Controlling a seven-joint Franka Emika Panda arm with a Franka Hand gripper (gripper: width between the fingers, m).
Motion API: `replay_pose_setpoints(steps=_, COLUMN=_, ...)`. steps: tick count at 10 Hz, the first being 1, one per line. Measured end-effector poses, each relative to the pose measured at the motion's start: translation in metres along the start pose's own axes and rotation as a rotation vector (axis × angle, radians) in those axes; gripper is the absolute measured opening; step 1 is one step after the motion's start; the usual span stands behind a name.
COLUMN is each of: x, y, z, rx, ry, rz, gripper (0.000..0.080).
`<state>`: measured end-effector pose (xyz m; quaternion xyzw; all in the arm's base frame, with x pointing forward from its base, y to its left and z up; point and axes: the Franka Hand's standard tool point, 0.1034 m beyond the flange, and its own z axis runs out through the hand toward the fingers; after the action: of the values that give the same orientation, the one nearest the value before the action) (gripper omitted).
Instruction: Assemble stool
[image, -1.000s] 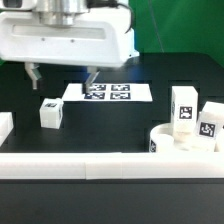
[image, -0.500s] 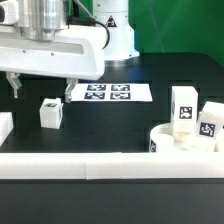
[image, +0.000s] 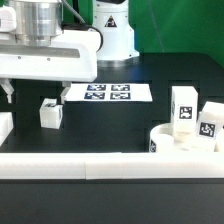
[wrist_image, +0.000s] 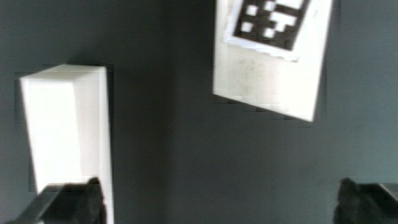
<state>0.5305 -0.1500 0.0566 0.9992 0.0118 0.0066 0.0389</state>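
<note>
nearest the camera a long white rail (image: 100, 163) runs across the front of the black surface (image: 120, 125). just behind it, toward the exterior view's right, sits the round seat (image: 163, 140), only partly in view, with a tagged upright leg (image: 183, 108) and a second leg (image: 209, 124) standing close behind it. toward the exterior view's left, a lone leg (image: 50, 112) lies on its side by itself, well apart from the seat. above and slightly behind it hangs the end effector (image: 35, 93), its fingers spread wide and gripping nothing. the wrist view shows that leg (wrist_image: 68, 130) ahead of the fingertips, one fingertip far across from the other. farther back the marker board (image: 107, 92) lies flat, and the arm's white base (image: 112, 28) stands behind it.
</note>
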Motion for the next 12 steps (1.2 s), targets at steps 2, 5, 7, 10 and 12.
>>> replay_pose_setpoints(steps=2, x=-0.005, y=-0.005, z=0.002, rx=0.023, ry=-0.065, rz=0.013, gripper=0.0649)
replay_pose_setpoints(steps=5, x=-0.003, y=-0.009, z=0.013, rx=0.039, ry=-0.247, rz=-0.021, gripper=0.0649)
replay_pose_setpoints(steps=7, x=-0.009, y=-0.007, z=0.019, rx=0.048, ry=-0.359, rz=-0.006, gripper=0.0649)
replay_pose_setpoints(steps=10, x=-0.011, y=-0.009, z=0.019, rx=0.062, ry=-0.527, rz=0.028, gripper=0.0649)
replay_pose_setpoints(steps=12, x=-0.016, y=-0.011, z=0.019, rx=0.066, ry=-0.665, rz=0.027, gripper=0.0649)
